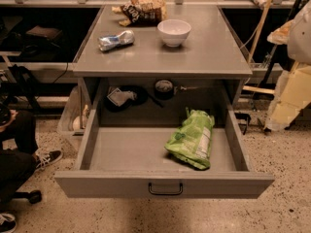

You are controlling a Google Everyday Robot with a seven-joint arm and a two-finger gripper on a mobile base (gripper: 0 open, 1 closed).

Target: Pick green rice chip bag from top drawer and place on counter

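Note:
The green rice chip bag [192, 139] lies on its side in the right half of the open top drawer [97, 183], with its white label panel facing right. The drawer is pulled fully out and its dark handle [165, 189] is centred on the front panel. The grey counter [209, 55] is the cabinet top right above the drawer. My open gripper is in view at the right edge, and nothing touches the bag.
On the counter stand a white bowl [174, 32], a crushed silver can [115, 40] and a brown-and-tan chip bag [145, 8] at the back. A person's legs and shoes [46, 158] are at the left. White and cream shapes [294, 86] fill the right edge.

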